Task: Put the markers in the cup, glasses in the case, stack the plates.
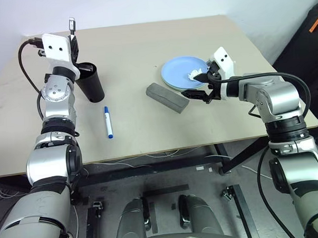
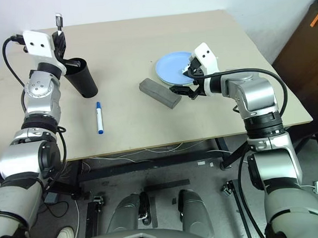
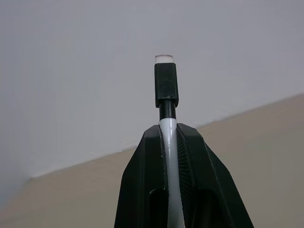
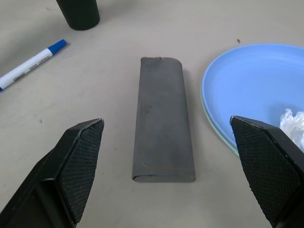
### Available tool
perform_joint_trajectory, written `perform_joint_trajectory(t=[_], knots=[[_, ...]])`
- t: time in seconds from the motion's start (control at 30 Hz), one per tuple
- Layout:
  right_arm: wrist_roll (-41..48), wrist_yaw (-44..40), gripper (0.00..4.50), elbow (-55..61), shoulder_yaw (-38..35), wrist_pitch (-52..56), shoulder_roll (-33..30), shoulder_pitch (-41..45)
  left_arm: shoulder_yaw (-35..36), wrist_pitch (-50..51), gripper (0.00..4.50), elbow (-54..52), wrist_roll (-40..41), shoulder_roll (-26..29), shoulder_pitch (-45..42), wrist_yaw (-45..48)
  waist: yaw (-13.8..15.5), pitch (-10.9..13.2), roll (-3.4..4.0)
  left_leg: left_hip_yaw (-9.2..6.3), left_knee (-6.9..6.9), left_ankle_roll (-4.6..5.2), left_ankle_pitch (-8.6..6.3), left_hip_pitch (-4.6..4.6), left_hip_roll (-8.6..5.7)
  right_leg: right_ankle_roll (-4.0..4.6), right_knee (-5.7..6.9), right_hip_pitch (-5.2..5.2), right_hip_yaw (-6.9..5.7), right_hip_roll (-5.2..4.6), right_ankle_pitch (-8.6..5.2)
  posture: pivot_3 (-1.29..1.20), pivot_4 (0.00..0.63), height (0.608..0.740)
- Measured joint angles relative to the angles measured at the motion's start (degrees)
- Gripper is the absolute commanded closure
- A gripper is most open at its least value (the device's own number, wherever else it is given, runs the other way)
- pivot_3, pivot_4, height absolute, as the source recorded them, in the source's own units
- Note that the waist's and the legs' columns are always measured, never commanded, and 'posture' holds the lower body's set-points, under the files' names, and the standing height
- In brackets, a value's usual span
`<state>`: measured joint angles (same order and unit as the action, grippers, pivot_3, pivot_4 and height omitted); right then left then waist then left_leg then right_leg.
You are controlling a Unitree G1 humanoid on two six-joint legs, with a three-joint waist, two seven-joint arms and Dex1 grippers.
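Holding the black-capped marker (image 3: 167, 109) clamped between its two fingers, the left gripper (image 1: 73, 42) sits just above the rim of the cup (image 1: 90, 81), cap end pointing up. The marker is light, stiff and smooth; the hold is on the white barrel below the cap, which appears the sound place, since the barrel is long enough to centre between the pads. Its slick surface may let it slide once the grip eases, so the lower end should probably be over the cup mouth before release.

The cup is tall and narrow at the base, so it could tip if knocked at the rim. The blue-capped marker (image 1: 108, 121) lies flat on the table (image 1: 145, 40), near the cup on the robot's side, apart from everything else.

The right gripper (image 4: 168, 166), fingers wide apart and empty, hovers over the case (image 1: 167, 97), which lies shut, well to the right of the cup. Beyond the case, the light blue plate (image 1: 178, 70) already rests on the green plate (image 4: 219, 141). A crumpled white paper wad (image 1: 195, 74) lies in the blue plate. Nothing stands between the held marker and the cup.
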<state>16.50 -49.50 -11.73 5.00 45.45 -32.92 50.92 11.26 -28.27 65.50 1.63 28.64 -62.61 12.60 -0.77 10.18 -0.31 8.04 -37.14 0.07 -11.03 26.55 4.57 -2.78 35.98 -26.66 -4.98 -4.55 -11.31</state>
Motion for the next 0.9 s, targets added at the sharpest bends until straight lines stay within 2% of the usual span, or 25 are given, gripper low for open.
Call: perform_joint_trajectory(t=[0.13,0.43,0.77,0.9], knots=[[-0.06,0.19,0.0,0.01,0.0,-0.37,-0.1,0.01,-0.04,-0.27,4.49,0.16,0.01,0.02,0.11,-0.27,0.0,0.0,0.0,-0.01,-0.01,0.0,0.0,0.0,0.0,0.0,0.02,0.01,0.0,0.0,0.0,0.0,0.15,0.74],[-0.59,0.62,0.0,-0.03,0.0,-1.54,-0.11,0.03,-0.05,-0.33,1.58,0.22,0.07,0.02,1.1,-0.21,-0.01,0.0,0.0,0.0,-0.02,0.0,0.0,-0.01,0.0,0.0,0.03,0.01,0.0,0.0,0.0,0.0,0.15,0.74],[-0.52,0.62,0.0,-0.02,0.0,-1.97,-0.11,0.02,0.07,-0.54,1.58,0.09,0.4,-0.05,1.23,1.5,-0.01,0.0,0.0,0.0,-0.04,0.0,0.0,-0.01,0.0,-0.01,0.05,0.01,0.0,0.0,0.0,0.0,0.15,0.74],[0.11,0.61,0.0,-0.01,-0.89,-1.93,-0.1,0.07,0.36,0.78,1.58,-2.93,3.03,-0.93,2.93,7.56,0.02,0.0,0.0,0.0,-0.05,0.0,0.0,-0.01,0.0,-0.01,0.05,0.02,0.0,0.0,0.0,0.0,0.15,0.74]])
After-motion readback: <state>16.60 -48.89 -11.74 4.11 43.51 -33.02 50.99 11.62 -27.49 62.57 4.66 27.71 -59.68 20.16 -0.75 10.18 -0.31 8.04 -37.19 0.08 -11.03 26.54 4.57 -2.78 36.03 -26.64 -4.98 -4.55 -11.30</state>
